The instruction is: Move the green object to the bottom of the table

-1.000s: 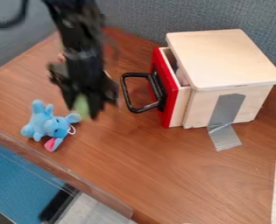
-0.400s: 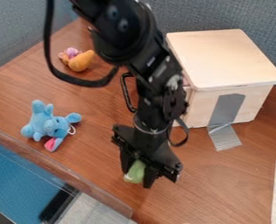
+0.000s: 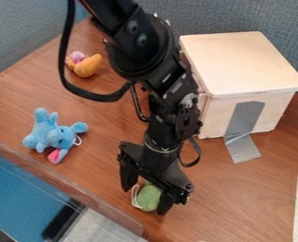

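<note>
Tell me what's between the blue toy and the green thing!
In the camera view, there's bare wooden table, then one finger of the gripper, before you reach the green thing.

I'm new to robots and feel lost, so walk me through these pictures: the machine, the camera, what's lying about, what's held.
The black machine is a robot arm, reaching in from the top. It ends in a two-finger gripper, its hand. The camera is fixed, looking down at a slant on a brown wooden table. There lie a blue plush toy, an orange toy and a pale wooden box with grey tape. The green object sits between the spread fingers; a gap on one side suggests it isn't gripped.
</note>
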Robot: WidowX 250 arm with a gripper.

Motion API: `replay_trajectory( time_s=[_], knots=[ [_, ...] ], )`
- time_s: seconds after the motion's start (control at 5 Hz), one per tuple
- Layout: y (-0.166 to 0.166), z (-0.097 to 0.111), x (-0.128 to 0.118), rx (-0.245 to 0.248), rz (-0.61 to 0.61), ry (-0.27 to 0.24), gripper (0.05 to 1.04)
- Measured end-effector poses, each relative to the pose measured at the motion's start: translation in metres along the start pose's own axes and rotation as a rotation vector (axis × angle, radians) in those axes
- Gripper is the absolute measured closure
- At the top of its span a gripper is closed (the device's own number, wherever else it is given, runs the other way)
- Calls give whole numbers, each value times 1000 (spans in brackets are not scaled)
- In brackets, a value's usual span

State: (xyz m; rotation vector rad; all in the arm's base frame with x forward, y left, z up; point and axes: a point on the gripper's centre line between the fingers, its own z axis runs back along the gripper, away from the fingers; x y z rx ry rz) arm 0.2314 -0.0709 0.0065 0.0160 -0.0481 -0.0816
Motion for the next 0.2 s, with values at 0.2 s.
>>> replay_trajectory(
  time_s=[0.2],
  knots=[
    [1,41,2,-15,-10,-78,77]
  ],
)
